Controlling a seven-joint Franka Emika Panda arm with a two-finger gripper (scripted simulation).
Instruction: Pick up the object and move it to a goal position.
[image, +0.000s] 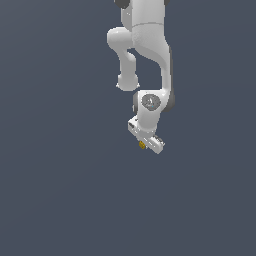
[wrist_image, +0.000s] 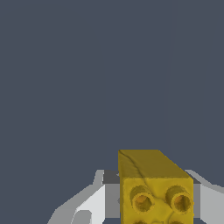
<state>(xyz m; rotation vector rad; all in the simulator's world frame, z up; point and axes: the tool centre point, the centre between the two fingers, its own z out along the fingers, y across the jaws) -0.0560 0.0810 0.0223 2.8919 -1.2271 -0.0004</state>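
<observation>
The object (wrist_image: 153, 188) is a yellow-gold block with darker mottling, and the wrist view shows two round sockets on the face toward the camera. It sits between the two white fingers (wrist_image: 89, 202) of my gripper (wrist_image: 154, 181), which close against its sides. In the exterior view the object (image: 142, 145) is only a tiny yellow speck at the tip of the gripper (image: 148, 145), at the end of the white arm hanging down from the top of the picture. The gripper is shut on it. No goal marker shows in either view.
A plain dark grey-blue surface (image: 60, 190) fills both views around the arm (image: 145, 45). No other objects, containers or edges show.
</observation>
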